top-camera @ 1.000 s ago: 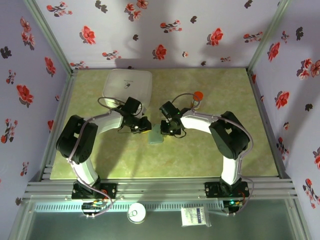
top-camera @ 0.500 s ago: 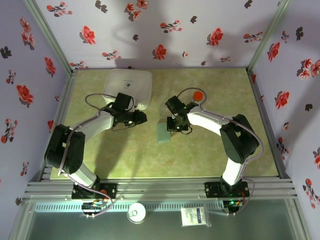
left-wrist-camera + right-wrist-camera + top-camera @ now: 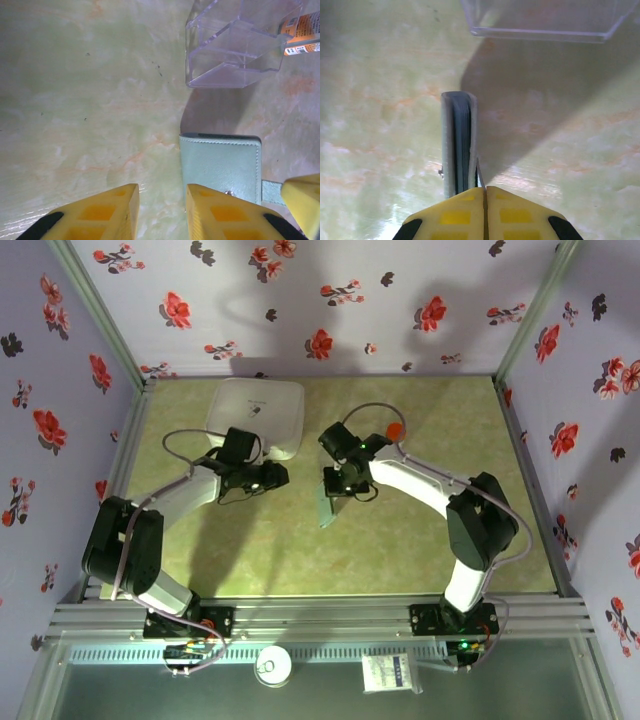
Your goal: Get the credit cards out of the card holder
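Near the middle of the pale green, marble-look table (image 3: pixel 250 560) is the small grey-blue folded card holder (image 3: pixel 326 504). From above it looks like a thin sliver, so it is tipped up on its edge. I cannot tell if its bottom edge touches the table.

The right gripper (image 3: pixel 338 486) is just behind it. In the right wrist view its two yellow fingers (image 3: pixel 450 217) are pressed together. A thin bit of the card holder is pinched between them. The folded card holder points away from the fingers, edge on, and thin dark layers sit between its two sides. I cannot tell if these are cards.

The left gripper (image 3: pixel 276 477) is a little to the left, apart from the card holder. In the left wrist view its yellow fingers (image 3: pixel 95 217) are spread apart, and bare table shows in the gap. The flat side of the card holder faces this camera. Its thin side strap (image 3: pixel 271 192) runs to the right, toward another yellow finger at the edge.

Beyond the card holder stands a clear plastic tray (image 3: pixel 235 45). A bottle with an orange label (image 3: pixel 300 25) stands to the right of the tray. A big white box with round corners (image 3: pixel 255 410) sits at the far left of the table.
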You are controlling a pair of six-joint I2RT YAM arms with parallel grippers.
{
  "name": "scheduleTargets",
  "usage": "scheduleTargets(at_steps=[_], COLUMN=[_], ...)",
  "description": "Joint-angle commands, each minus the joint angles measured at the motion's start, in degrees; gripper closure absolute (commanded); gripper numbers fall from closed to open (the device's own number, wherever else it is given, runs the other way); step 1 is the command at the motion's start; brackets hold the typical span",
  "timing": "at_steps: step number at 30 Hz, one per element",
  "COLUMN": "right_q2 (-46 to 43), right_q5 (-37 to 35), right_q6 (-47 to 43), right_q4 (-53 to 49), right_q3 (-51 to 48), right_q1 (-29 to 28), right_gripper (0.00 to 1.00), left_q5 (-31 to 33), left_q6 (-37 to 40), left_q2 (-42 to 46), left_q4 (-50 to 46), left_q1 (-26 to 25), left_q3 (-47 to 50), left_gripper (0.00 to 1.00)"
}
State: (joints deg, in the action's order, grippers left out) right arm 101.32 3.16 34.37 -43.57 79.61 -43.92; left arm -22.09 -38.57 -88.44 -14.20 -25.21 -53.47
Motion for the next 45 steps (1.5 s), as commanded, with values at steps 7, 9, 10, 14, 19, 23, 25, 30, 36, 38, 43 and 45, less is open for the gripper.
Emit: scheduleTargets(at_steps=[7, 9, 10, 14, 19, 23, 25, 30, 36, 38, 43, 45], right_q2=[3.55, 3.45, 3.37, 1.94, -0.62, -2.16, -2.44, -2.22, -1.71, -1.47, 0.03, 0.97], right_q5=[-3.07, -2.65, -2.78, -5.28, -6.73, -6.44, -5.64, -4.88, -4.77, -4.71, -3.16, -3.12], right_q6=[8.34, 9.06, 9.14, 8.34, 7.25, 6.52, 6.41, 6.15, 6.30, 6.17, 5.34, 4.88], right_q4=[-1.07, 0.09, 0.15, -1.17, -1.53, 0.51, 1.44, 3.44, 5.93, 6.75, 10.57, 11.70], right_q3=[7.67, 7.28, 7.07, 5.45, 0.47, -4.64, -6.28, -9.18, -11.48, -12.09, -13.69, -13.83], right_q1=[-5.37, -5.46, -5.47, -5.02, -2.83, -0.64, 0.37, 1.77, 2.60, 2.76, 3.67, 4.00], right_gripper=[0.95, 0.95, 0.95, 0.95, 0.94, 0.94, 0.95, 0.95, 0.96, 0.95, 0.96, 0.96], left_q5=[-1.45, -1.77, -2.23, -4.56, -5.61, -5.52, -5.04, -2.73, 0.13, 0.08, 0.61, 1.20], left_q6=[2.19, 2.26, 2.30, 2.51, 3.04, 2.80, 2.89, 3.23, 3.59, 3.46, 3.40, 3.18], left_q2=[2.43, 2.02, 1.62, -1.51, -5.25, -8.18, -9.41, -11.40, -12.41, -12.78, -13.65, -13.85], left_q4=[-2.16, -2.50, -2.28, -1.89, -1.96, -1.14, -1.93, -3.50, -5.37, -4.93, -5.20, -5.04], left_q1=[0.69, 0.68, 0.69, 0.54, -0.84, -2.01, -2.37, -2.99, -3.09, -3.22, -3.27, -3.23], left_q3=[1.51, 1.70, 1.83, 1.41, 0.20, -0.17, -0.96, -1.79, -1.72, -1.55, -1.86, -1.94], left_gripper=[0.70, 0.71, 0.72, 0.77, 0.85, 0.91, 0.93, 0.96, 0.98, 0.98, 0.99, 0.99])
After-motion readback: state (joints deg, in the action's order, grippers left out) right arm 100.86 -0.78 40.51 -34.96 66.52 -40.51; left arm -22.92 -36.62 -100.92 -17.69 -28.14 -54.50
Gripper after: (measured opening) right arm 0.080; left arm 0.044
